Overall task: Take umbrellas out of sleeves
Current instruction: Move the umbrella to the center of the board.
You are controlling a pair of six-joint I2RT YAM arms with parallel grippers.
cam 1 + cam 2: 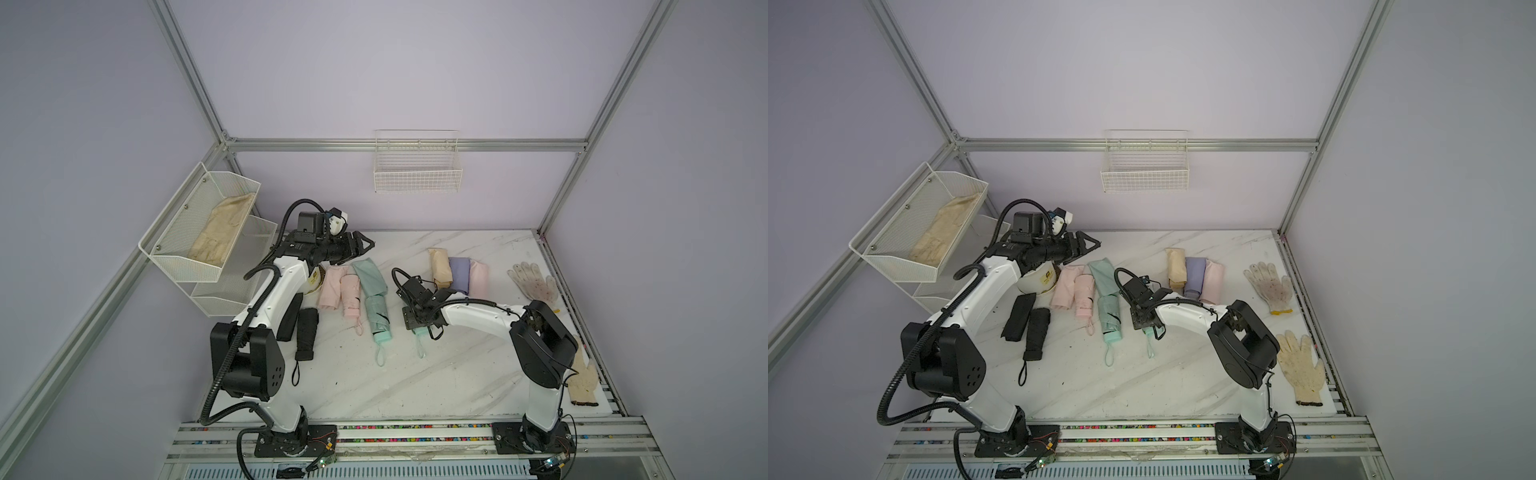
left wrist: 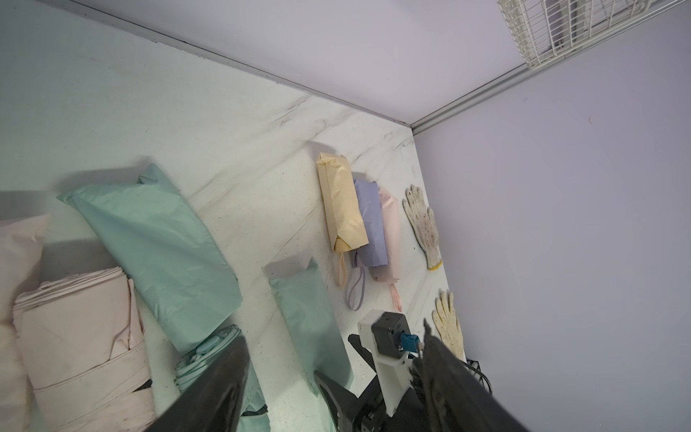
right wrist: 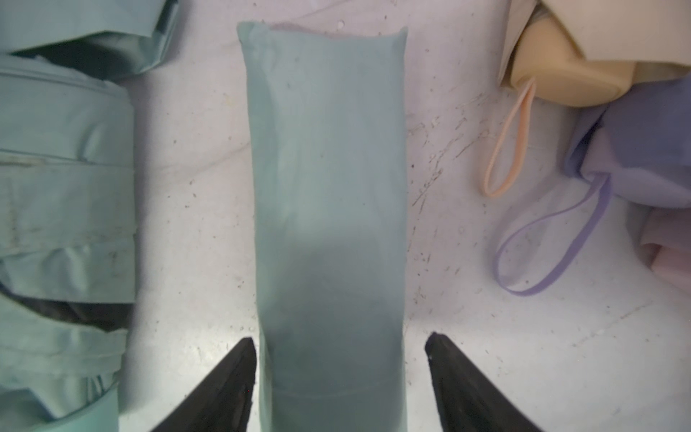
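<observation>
Right claw [image 3: 338, 340] sits low over a filled mint sleeve [image 3: 329, 168] near the middle of the bench [image 1: 457, 374]. Its two black fingers are spread wide, one on each side of the fabric, pinching nothing. In both top views the arm hides most of this sleeve. Only the mint wrist loop [image 1: 420, 349] of the umbrella inside pokes out toward 6 o'clock. Left claw [image 1: 368, 246] hangs in the air at 11 o'clock, also spread and empty.

Just beside, at 9 o'clock, lies a bare mint umbrella [image 1: 378, 311] with an empty mint sleeve [image 1: 368, 274] touching its far end. Farther toward 9 o'clock are a pink umbrella [image 1: 350, 295] and pink sleeve [image 1: 331, 286], then a black umbrella [image 1: 306, 332] and black sleeve [image 1: 289, 311]. At 1 o'clock a yellow sleeve [image 1: 439, 268], a lavender sleeve [image 1: 459, 274] and a second pink sleeve [image 1: 478, 278] lie side by side, all filled.

Likely risks:
- The fingers may close on cloth and umbrella together, so the whole bundle lifts and nothing slides out.
- The smooth fabric may slip from a light pinch.
- With the left claw far off, nothing pins the other end. A pull may only drag the bundle into the bare mint umbrella, or snag the yellow loop [image 3: 504, 149] and lavender loop [image 3: 553, 243] nearby.
</observation>
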